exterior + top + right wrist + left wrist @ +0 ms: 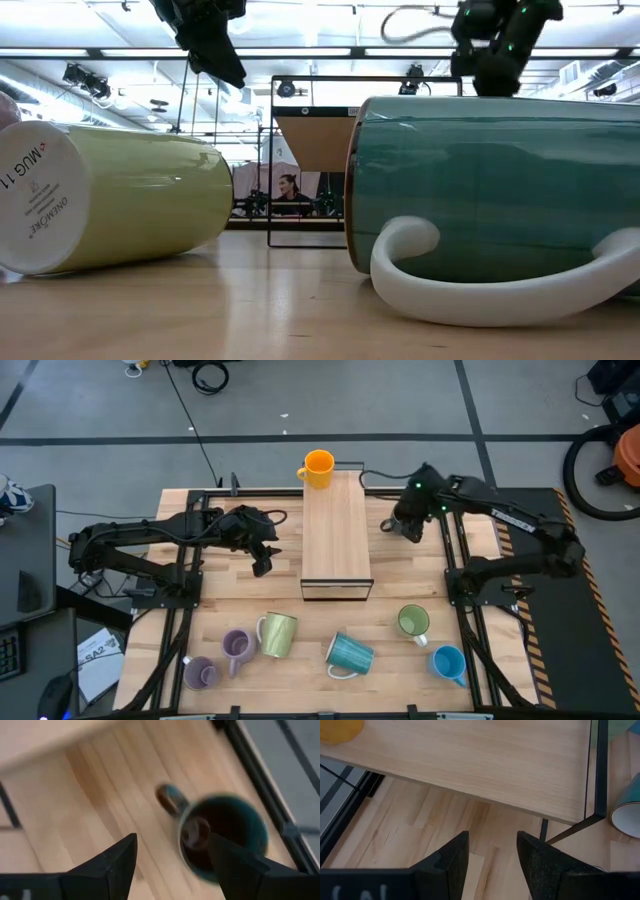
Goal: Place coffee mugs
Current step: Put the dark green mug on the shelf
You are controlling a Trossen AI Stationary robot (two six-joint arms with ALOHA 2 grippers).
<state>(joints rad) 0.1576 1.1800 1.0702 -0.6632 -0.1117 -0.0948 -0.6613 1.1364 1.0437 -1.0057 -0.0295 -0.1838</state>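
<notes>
My bench (180, 510) carries a raised shelf (336, 530) with the orange mug (318, 468) at its far end. Right claw (410, 528) hangs released above what looks like the dark teal mug (220, 835) (blurred); left claw (262, 563) is unclenched, empty.

Orange mug (318, 468) upright on shelf; ribbed teal mug (349, 654) seemingly toppled.

A grey floor (420, 400) crossed by dark tape lines surrounds the wooden table (230, 595). Beyond the table, ceiling strip lights (300, 52) glow over a seated person (289, 190).
</notes>
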